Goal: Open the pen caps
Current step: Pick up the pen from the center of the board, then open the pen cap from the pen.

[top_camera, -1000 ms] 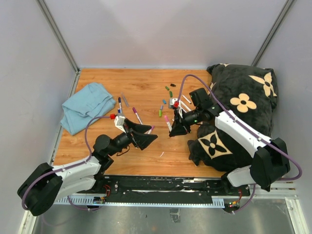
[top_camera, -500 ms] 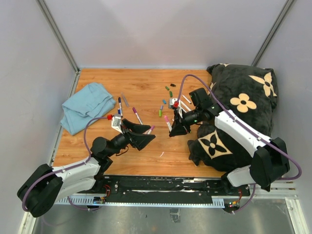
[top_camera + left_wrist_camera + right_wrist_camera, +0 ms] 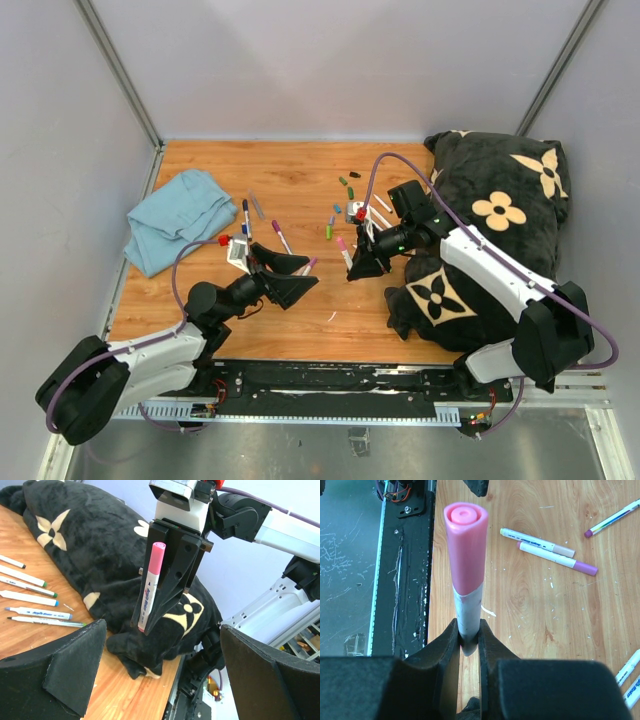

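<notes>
My right gripper (image 3: 356, 268) is shut on the white barrel of a marker (image 3: 468, 611) whose pink pen cap (image 3: 465, 544) sits on its free end. From the left wrist view, that capped marker (image 3: 150, 587) slants between the right gripper's black fingers (image 3: 172, 575). My left gripper (image 3: 303, 277) faces it from the left with jaws wide open and nothing between them; its pads (image 3: 60, 662) frame the view. Loose pen caps in green (image 3: 343, 182), black (image 3: 354, 175) and blue (image 3: 337, 208) lie on the wood behind the right gripper.
Several markers lie on the wooden table (image 3: 300, 330), among them a blue-capped one (image 3: 245, 212) and a purple-capped one (image 3: 281, 236). A crumpled blue cloth (image 3: 178, 217) is at the left. A black flower-patterned plush (image 3: 490, 230) fills the right side.
My left gripper has drawn back slightly to the left, still wide open. The right gripper and its pink-capped marker have not moved.
</notes>
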You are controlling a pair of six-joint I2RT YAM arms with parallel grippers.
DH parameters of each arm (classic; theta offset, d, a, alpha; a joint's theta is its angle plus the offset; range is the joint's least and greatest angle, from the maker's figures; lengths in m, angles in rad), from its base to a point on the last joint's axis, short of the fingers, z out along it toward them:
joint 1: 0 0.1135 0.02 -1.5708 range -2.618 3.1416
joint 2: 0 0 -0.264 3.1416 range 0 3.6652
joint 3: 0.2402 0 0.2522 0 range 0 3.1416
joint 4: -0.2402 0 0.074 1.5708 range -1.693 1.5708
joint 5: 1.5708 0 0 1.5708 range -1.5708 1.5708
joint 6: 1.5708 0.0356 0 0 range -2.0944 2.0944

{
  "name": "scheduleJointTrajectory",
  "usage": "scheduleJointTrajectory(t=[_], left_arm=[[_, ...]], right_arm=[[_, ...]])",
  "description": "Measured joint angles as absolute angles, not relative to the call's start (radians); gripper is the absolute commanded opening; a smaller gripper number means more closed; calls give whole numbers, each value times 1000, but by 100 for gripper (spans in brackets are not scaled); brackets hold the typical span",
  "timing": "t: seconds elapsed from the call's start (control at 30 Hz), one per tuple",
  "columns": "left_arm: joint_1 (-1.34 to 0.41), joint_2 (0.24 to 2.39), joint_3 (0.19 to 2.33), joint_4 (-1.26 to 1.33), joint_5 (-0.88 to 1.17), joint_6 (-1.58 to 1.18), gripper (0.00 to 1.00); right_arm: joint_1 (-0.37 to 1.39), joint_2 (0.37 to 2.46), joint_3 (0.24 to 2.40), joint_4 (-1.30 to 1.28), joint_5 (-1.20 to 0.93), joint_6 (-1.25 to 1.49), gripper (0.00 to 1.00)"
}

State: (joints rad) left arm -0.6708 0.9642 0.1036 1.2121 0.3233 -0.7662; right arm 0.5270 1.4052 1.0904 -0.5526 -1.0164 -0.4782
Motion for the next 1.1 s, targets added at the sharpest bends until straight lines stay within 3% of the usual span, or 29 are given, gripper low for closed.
scheduleJointTrajectory(t=[1.1], left_arm=[[-670, 1071, 106, 1345, 335, -793, 98]], right_arm=[[521, 1416, 1091, -555, -1017, -480, 2]])
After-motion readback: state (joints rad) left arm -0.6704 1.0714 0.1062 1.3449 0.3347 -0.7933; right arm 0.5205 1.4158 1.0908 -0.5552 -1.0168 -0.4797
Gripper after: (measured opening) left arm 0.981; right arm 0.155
